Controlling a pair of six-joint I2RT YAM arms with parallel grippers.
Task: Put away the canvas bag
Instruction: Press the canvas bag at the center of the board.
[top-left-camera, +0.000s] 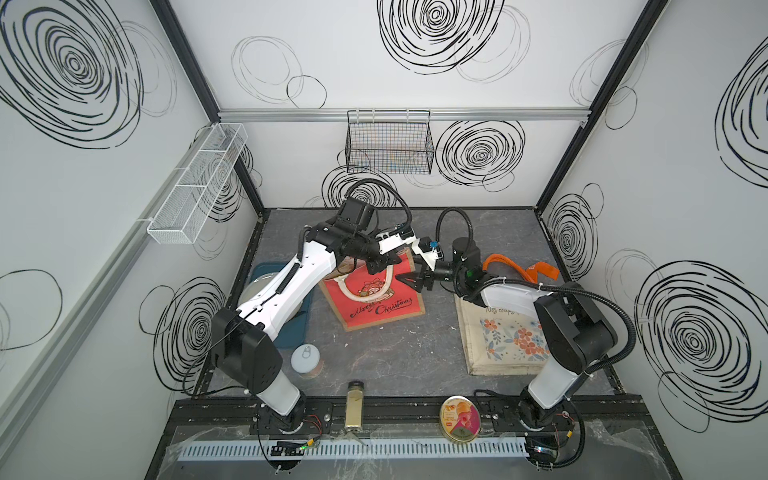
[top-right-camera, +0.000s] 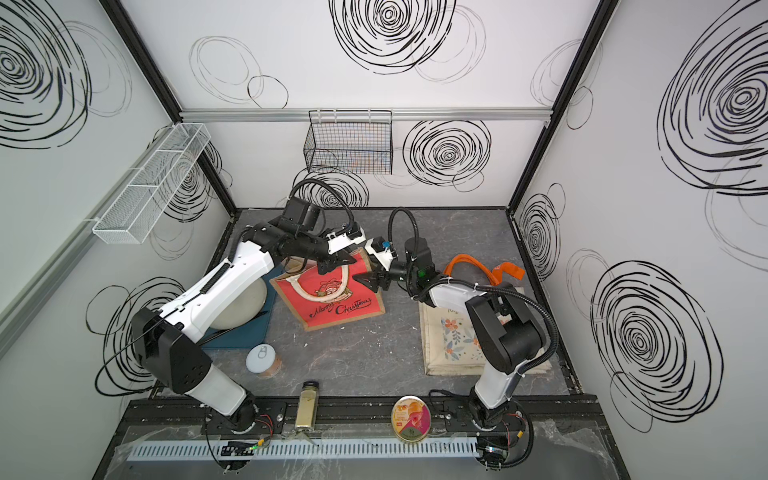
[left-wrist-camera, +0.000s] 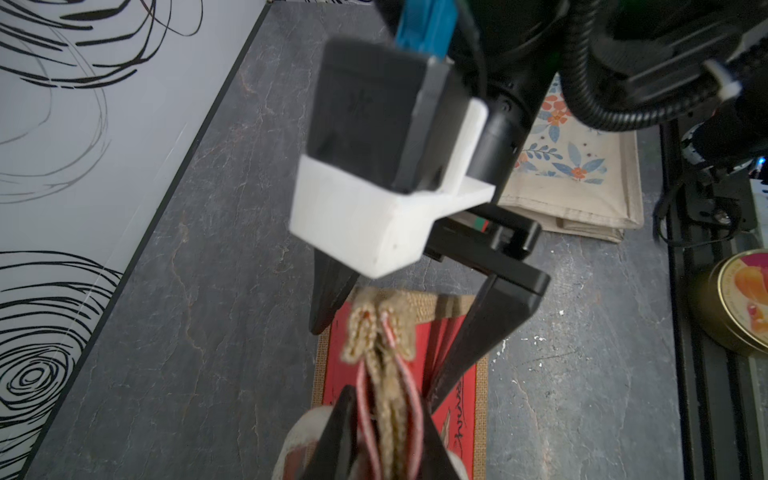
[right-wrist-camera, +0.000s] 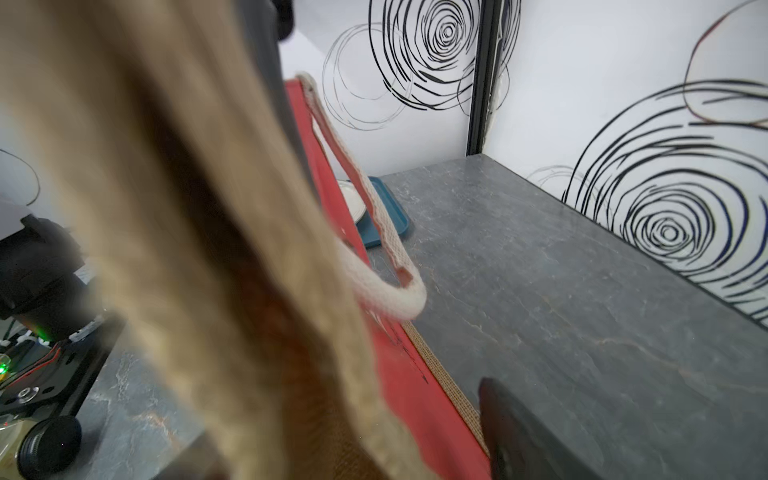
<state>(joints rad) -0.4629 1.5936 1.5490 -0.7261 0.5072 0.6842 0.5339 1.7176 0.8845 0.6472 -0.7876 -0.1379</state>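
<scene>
Where folded, canvas bag (left-wrist-camera: 380, 332) rim between left fingers (left-wrist-camera: 338, 432).

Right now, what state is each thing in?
Red Christmas bag: top edge raised.
Left gripper: shut on that edge.
Right gripper: open, at the bag's edge.
Floral bag: flat on table.
Can: upright, unopened.
Spice jar: capped.
Round tin: lid on.

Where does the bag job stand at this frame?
Done: nothing stowed; the black wire basket holds no bag. In hand: the left gripper is shut on the bunched top edge of the red Christmas bag; the right gripper stands open astride that edge. Left: lifting the bag and stowing it, probably in that basket.
</scene>
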